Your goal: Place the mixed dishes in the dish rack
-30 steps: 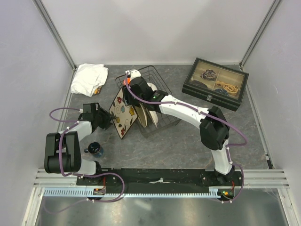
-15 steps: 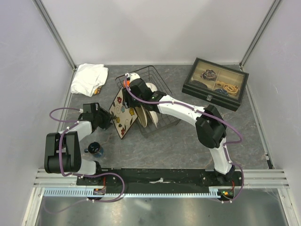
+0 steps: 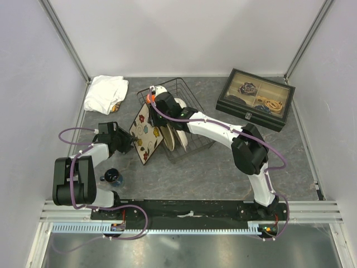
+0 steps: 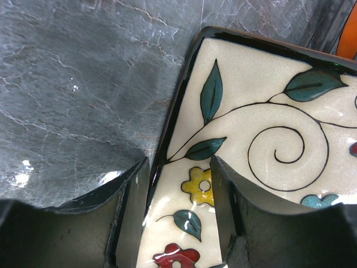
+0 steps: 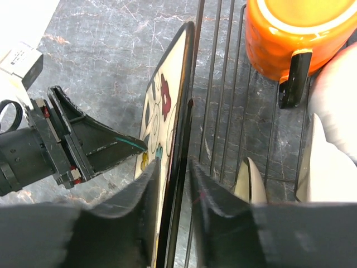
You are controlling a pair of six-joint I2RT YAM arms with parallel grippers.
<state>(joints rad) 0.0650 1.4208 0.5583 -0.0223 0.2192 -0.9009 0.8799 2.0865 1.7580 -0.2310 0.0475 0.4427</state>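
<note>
The square tan flower-patterned plate (image 3: 144, 133) stands tilted on edge against the left outside of the black wire dish rack (image 3: 189, 89). My right gripper (image 3: 151, 103) is closing on its top edge (image 5: 170, 84), one finger on each face. My left gripper (image 3: 131, 144) is open at the plate's lower left edge, its fingers spread over the rim and flowered face (image 4: 268, 123). Inside the rack are the orange mug (image 5: 295, 28), the white bowl (image 5: 340, 111) and the cream brown-rimmed plate (image 3: 170, 137), which stands upright in the prongs.
A white folded cloth (image 3: 106, 92) lies at the back left. A black glass-lidded compartment box (image 3: 255, 99) sits at the back right. A small dark round object (image 3: 113, 177) stands by the left arm's base. Enclosure walls close three sides.
The right arm's elbow has shifted slightly left and its wrist has settled a little at the plate's top edge. The plate and the left arm have not moved.
</note>
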